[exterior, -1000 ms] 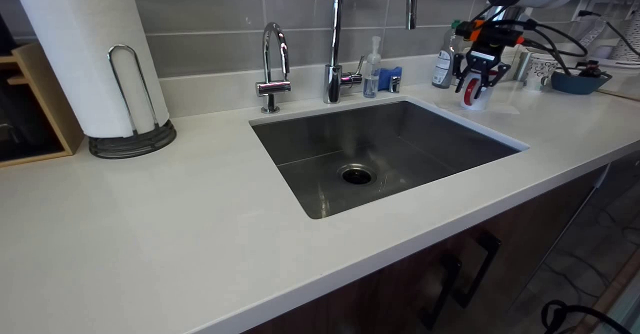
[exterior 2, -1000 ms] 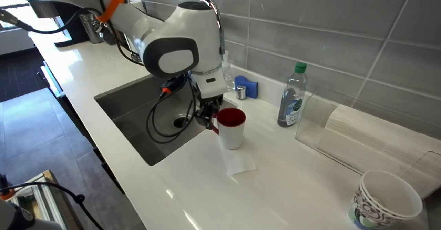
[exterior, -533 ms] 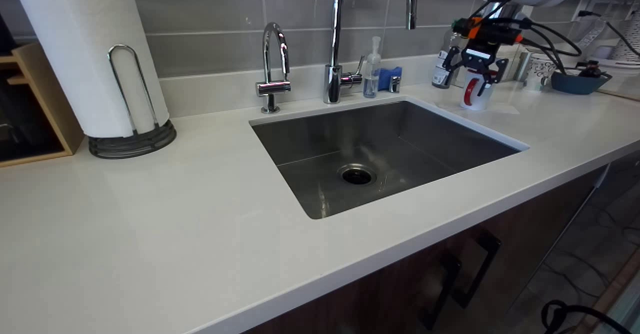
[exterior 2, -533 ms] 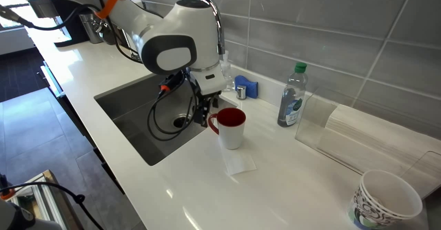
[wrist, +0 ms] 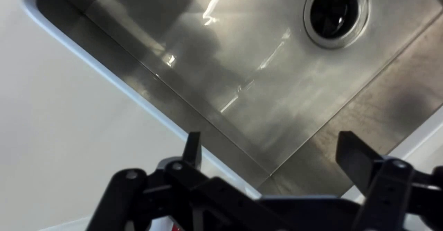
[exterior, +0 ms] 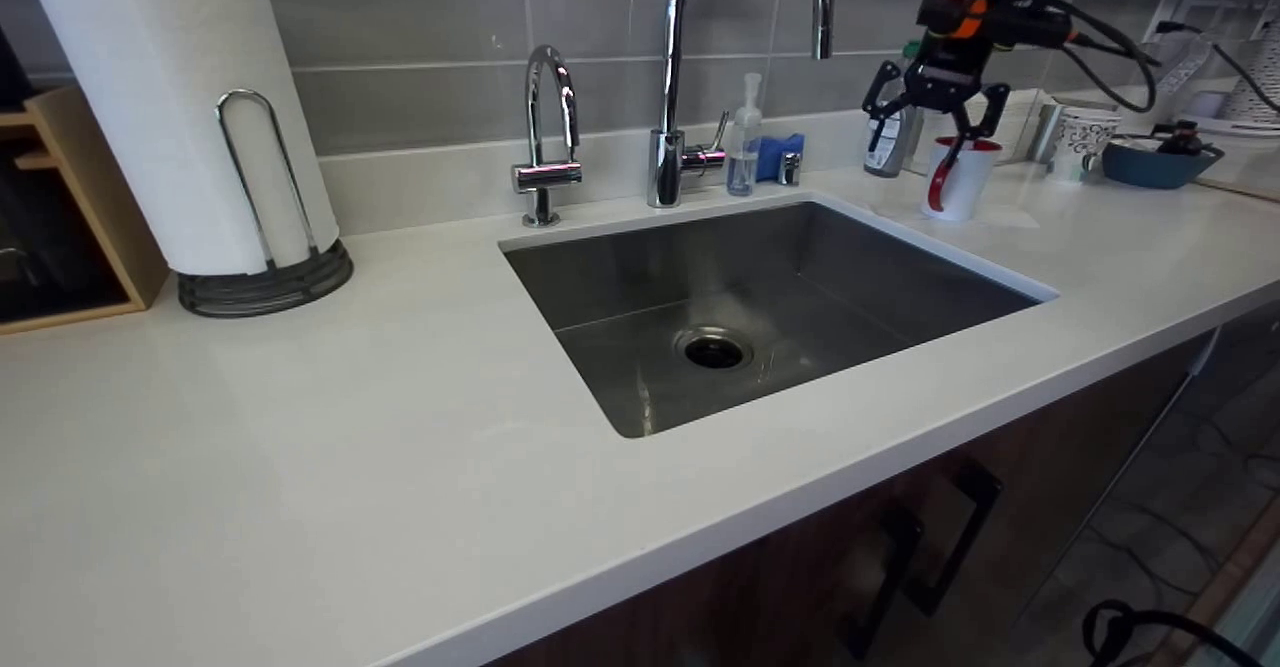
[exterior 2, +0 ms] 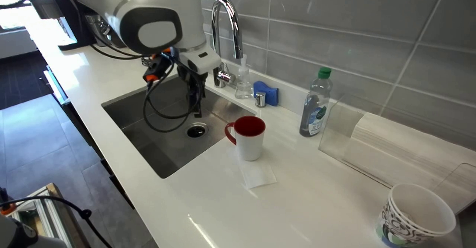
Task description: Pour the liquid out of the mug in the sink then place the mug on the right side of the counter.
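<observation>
While the tool (wrist: 271,144) hangs over the sink (exterior: 850,317) — jaws apart — the mug (exterior 2: 249,140) stands clear nearby.

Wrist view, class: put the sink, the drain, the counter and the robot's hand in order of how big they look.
1. Sink
2. Counter and hand, unranked: nearness to the camera makes this pair unsure
3. Drain

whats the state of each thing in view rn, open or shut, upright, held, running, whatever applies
Mug: upright on the counter, not held; contents can't be made out
Gripper: open, holding nothing
Sink: looks drained, nothing pooled that I can see
Tall faucet: no flow visible
Green-capped bottle: upright, capped
Patterned cups: nested, upright
Paper towel roll: standing on end
Cabinet doors: look shut
</observation>
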Motion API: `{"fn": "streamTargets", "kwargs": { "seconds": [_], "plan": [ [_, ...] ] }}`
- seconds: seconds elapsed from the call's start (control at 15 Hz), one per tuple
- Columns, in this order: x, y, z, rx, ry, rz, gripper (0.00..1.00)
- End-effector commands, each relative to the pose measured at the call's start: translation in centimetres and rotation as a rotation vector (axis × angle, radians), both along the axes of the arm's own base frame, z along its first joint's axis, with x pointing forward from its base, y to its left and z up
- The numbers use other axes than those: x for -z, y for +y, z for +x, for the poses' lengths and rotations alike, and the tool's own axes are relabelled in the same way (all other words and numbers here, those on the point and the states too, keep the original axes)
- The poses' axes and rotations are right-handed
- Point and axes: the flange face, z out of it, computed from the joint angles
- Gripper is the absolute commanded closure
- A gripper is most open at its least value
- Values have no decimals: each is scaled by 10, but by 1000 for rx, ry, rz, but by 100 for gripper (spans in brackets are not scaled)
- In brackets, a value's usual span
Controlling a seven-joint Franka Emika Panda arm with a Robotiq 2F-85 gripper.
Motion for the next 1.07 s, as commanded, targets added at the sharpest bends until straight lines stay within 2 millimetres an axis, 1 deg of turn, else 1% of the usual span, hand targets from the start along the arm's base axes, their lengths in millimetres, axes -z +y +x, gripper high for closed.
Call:
{"fn": "streamTargets", "kwargs": {
  "seconds": [0.0,0.13,0.27,0.47,0.67,0.73,0.8,0.87,1.0],
  "plan": [
    [-47,21,-54,-191,34,-47,0],
    [-73,25,-77,-282,51,-108,0],
    [-102,24,-99,-368,58,-164,0],
    [-145,12,-136,-510,44,-224,0],
    [-181,-5,-166,-643,-20,-284,0],
    [-191,-11,-172,-689,-47,-300,0],
    [-180,-1,-149,-610,-16,-261,0],
    [-190,-6,-157,-639,-40,-274,0],
    [-197,-10,-167,-663,-63,-283,0]
  ]
}}
